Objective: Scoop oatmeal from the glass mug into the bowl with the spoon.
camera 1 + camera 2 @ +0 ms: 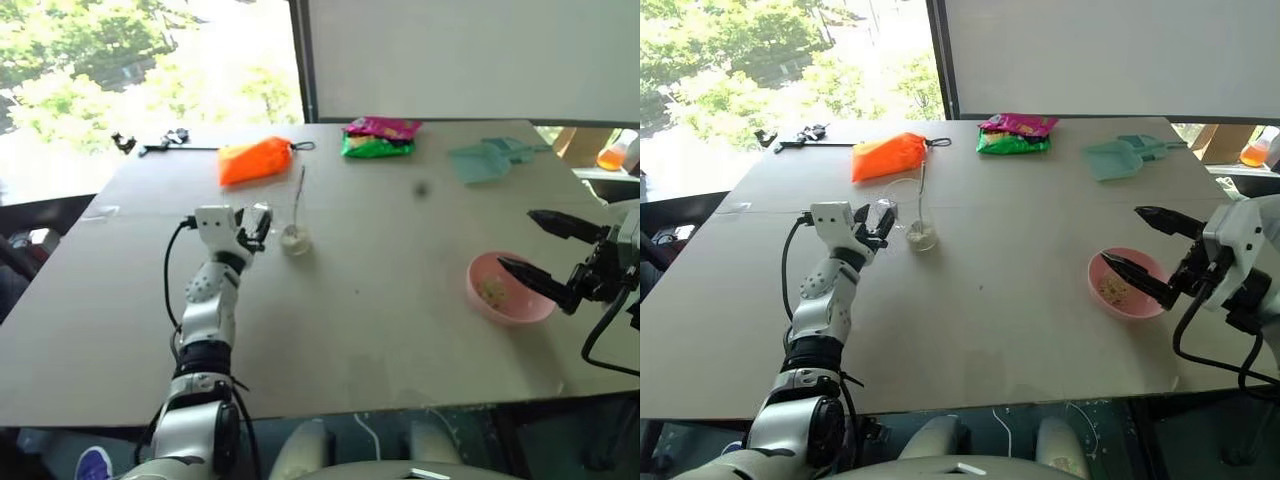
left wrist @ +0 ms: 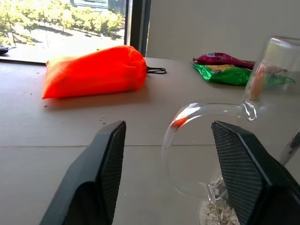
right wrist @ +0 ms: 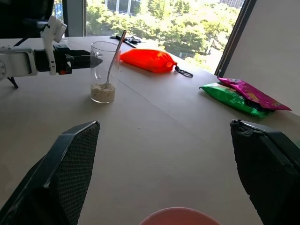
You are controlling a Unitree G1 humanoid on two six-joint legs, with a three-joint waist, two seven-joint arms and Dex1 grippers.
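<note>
My left hand (image 2: 166,154) sits open around the mug (image 3: 103,72) handle, fingers either side, not gripping. The mug stands mid-left on the worktop (image 1: 380,300), spoon (image 3: 115,54) leaning inside, oatmeal (image 3: 102,92) at its bottom. Thin slippery glass; I'd grip the rigid spoon handle. My right hand (image 1: 1145,245) hangs open beside the bowl (image 1: 1128,285).

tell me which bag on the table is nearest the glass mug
The orange bag, lying just behind the glass mug; the green and pink snack bags sit farther right.
</note>
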